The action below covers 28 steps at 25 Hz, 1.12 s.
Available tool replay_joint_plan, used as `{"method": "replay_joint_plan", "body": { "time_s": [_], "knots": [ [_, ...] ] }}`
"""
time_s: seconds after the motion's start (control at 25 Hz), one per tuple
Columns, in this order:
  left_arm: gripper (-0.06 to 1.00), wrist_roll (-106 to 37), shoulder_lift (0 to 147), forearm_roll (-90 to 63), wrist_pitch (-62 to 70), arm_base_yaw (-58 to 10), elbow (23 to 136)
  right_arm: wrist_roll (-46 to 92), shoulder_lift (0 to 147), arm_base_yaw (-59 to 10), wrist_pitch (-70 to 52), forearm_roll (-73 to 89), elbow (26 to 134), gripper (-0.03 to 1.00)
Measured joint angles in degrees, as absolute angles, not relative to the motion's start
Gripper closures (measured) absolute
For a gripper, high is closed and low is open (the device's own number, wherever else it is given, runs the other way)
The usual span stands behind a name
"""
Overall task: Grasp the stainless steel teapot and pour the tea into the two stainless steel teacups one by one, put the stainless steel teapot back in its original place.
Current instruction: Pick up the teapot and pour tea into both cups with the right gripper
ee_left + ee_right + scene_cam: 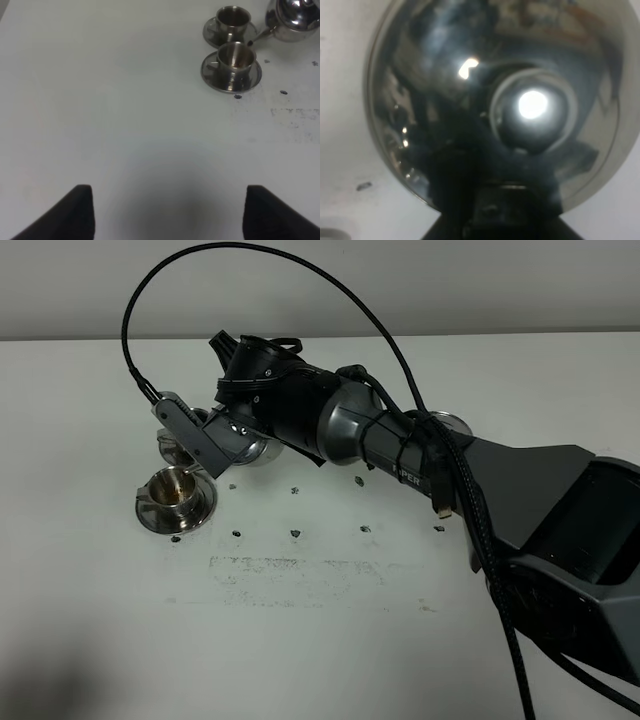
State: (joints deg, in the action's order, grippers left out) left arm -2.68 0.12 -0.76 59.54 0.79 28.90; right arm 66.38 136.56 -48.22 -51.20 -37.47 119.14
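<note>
My right gripper [222,440] reaches across to the left and is shut on the stainless steel teapot [248,446], holding it by its handle side. The right wrist view looks down on the pot's domed lid and knob [532,107]. In the left wrist view the teapot [295,17] leans, with its spout tip [251,43] just over the rim of the near teacup [235,59]. That cup [176,490] stands on its saucer and holds reddish-brown tea [180,492]. The far teacup [232,18] stands behind it, mostly hidden in the exterior view. My left gripper [167,215] is open and empty, away from the cups.
A round steel disc [452,425] lies on the white table [320,640], partly hidden behind the right arm. A black cable [300,260] loops above the arm. Small dark marks [296,531] and a scuffed patch dot the table's middle.
</note>
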Motion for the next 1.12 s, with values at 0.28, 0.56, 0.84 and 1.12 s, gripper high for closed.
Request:
{"method": "replay_joint_plan", "body": {
  "time_s": [0.28,0.56,0.84,1.12],
  "knots": [
    [0.34,-2.68,0.12,-0.76,59.54,0.79,28.9,68.99,136.56,-48.41,-51.17,-39.31,119.14,0.77],
    [0.34,-2.68,0.12,-0.76,59.54,0.79,28.9,69.04,136.56,-48.79,-49.87,-40.88,119.14,0.77],
    [0.34,-2.68,0.12,-0.76,59.54,0.79,28.9,69.04,136.56,-48.79,-49.22,-41.79,119.14,0.77],
    [0.34,-2.68,0.12,-0.76,59.54,0.79,28.9,69.04,136.56,-49.24,-48.1,-42.66,119.14,0.77]
  ]
}}
